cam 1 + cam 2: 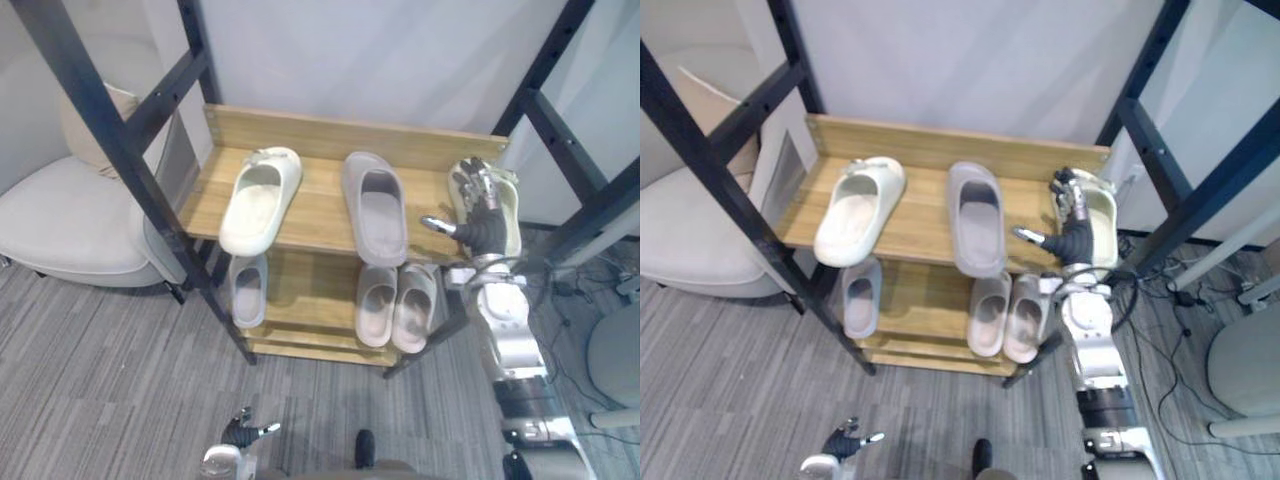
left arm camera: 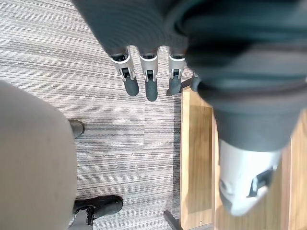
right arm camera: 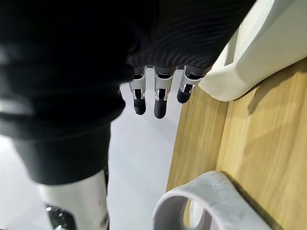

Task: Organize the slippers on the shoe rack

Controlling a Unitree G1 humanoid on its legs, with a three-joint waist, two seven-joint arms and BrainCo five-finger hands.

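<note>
Beige upholstery covered an armchair [image 1: 60, 215] at the far left, standing on grey striped carpet [image 1: 100, 380]. Right of it stood the wooden shoe rack [image 1: 350, 138] in a black metal frame, with three shelves.

On the top shelf's left part lay a cream slipper [image 1: 260, 198], heel hanging a little over the near edge. Below it, on the middle shelf, sat a small grey slipper [image 1: 248, 290]. Near the bottom of the scene, low over the carpet, hung the left hand [image 1: 238, 432], its fingers [image 2: 151, 86] straight and relaxed, holding nothing.

In the middle of the top shelf lay a larger grey slipper [image 1: 375, 207], its heel at the near edge. Under it, on the middle shelf, a pair of beige slippers [image 1: 395, 305] sat side by side, touching.

At the right end of the top shelf lay a pale slipper [image 1: 508, 205]. The right hand [image 1: 485, 225] was over it, fingers [image 3: 160, 103] spread wide and straight, thumb pointing left, gripping nothing; whether it touched the slipper could not be told.
</note>
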